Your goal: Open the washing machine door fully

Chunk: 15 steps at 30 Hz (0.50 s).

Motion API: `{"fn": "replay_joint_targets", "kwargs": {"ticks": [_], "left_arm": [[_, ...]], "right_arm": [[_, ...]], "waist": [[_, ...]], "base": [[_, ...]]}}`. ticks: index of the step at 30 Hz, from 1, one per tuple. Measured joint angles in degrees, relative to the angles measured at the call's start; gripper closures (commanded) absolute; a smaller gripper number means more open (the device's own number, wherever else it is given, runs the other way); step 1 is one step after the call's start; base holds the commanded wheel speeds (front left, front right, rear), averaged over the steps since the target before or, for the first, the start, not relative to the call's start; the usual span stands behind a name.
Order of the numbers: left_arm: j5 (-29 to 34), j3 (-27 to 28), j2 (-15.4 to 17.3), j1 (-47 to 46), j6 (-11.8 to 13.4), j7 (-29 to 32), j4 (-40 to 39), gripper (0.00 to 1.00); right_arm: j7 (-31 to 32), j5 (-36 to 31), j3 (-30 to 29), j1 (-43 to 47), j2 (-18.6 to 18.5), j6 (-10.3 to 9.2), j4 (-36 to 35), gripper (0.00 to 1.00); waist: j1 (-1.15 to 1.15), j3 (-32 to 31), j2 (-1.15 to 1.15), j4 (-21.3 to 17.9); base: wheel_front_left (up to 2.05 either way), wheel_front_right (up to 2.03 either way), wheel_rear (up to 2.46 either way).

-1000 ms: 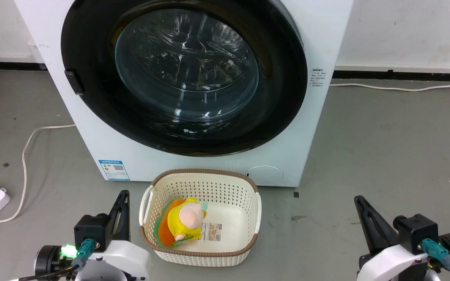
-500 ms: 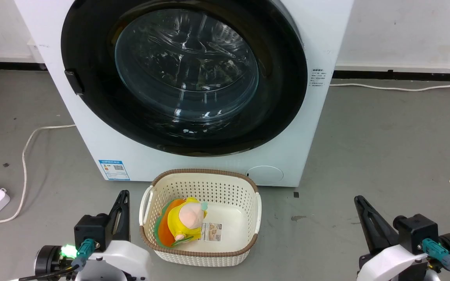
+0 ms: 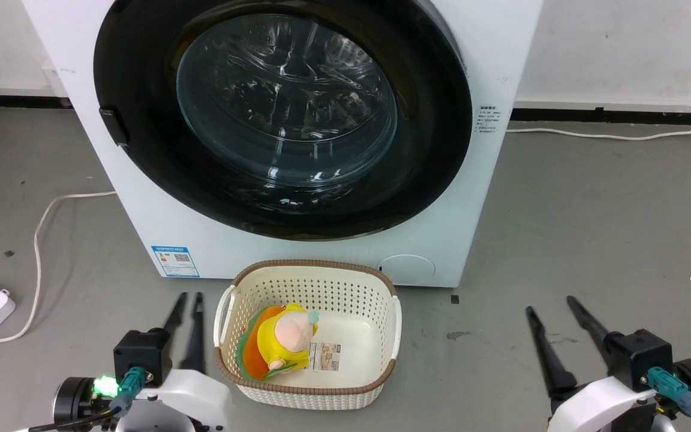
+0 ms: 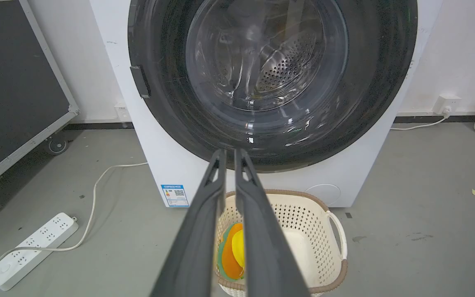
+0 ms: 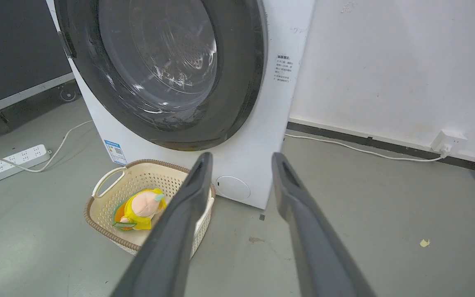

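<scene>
Against machine point(image 3: 321, 252) front: door point(image 3: 285, 114), shut flush, handle tab point(image 3: 111, 126) at its left rim; left gripper point(image 3: 191, 295) jaws narrowly parted, right gripper point(image 3: 549, 303) jaws spread wide, both empty, low, flanking basket point(image 3: 315, 264), presumably readied for the tab.

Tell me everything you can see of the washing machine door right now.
The washing machine door is a large round disc, glossy black, with a bulging clear glass bowl at its centre showing the steel drum behind. A small black tab sits on its left edge. It looks shut against the white washing machine. Nothing touches it.
</scene>
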Motion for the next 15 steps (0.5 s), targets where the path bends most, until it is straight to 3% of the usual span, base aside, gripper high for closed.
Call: {"fn": "replay_joint_targets", "kwargs": {"ticks": [15], "left_arm": [[-0.1, -0.9, 0.0, 0.0, 0.3, -1.6, 0.0, 0.00]], "right_arm": [[-1.6, 1.2, 0.0, 0.0, 0.0, 0.00, 0.2, 0.00]], "waist": [[0.00, 0.6, 0.00, 0.2]], "base": [[0.00, 0.00, 0.00]]}}
